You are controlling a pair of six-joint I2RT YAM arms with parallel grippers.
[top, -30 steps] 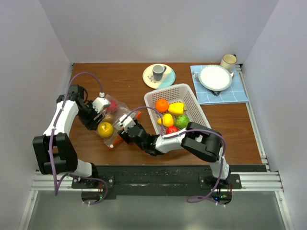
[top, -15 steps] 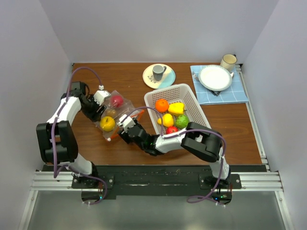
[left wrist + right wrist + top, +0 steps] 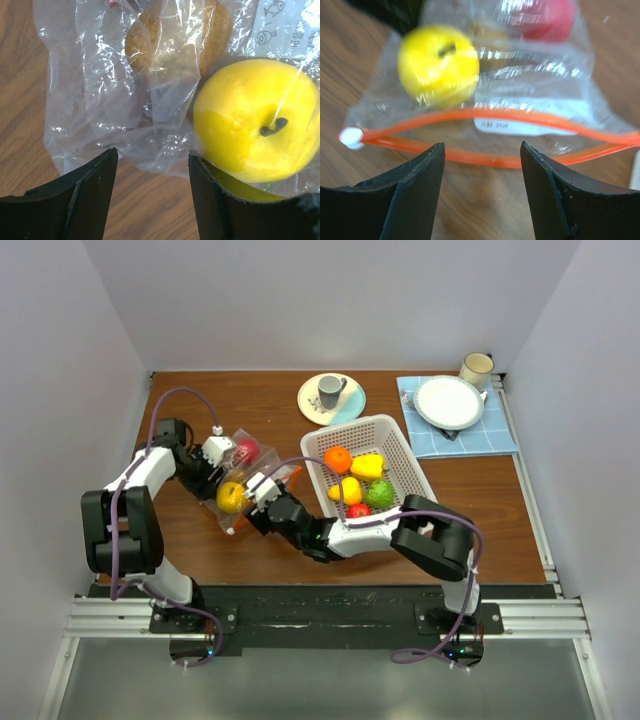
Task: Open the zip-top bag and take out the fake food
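Observation:
The zip-top bag (image 3: 248, 468) lies on the table left of the basket. It holds a yellow apple (image 3: 230, 497), a red fruit (image 3: 247, 449) and a brown piece (image 3: 175, 40). My left gripper (image 3: 213, 466) is open at the bag's closed end; in the left wrist view (image 3: 152, 156) its right finger touches the bagged yellow apple (image 3: 255, 120). My right gripper (image 3: 262, 494) is open at the bag's mouth (image 3: 482, 150). The orange-red zip strip (image 3: 495, 162) is parted into a loop, with a white slider (image 3: 351, 137) at its left end.
The white perforated basket (image 3: 400, 450) holds an orange (image 3: 338, 458), yellow, green and red fake food. Behind it stand a plate with a grey cup (image 3: 331, 397), a white plate on a blue cloth (image 3: 449, 402) and a beige mug (image 3: 476, 368).
The bag and its yellow apple have shifted up and right, towards the basket. My left arm has folded in closer to the bag. My right gripper has edged up with it.

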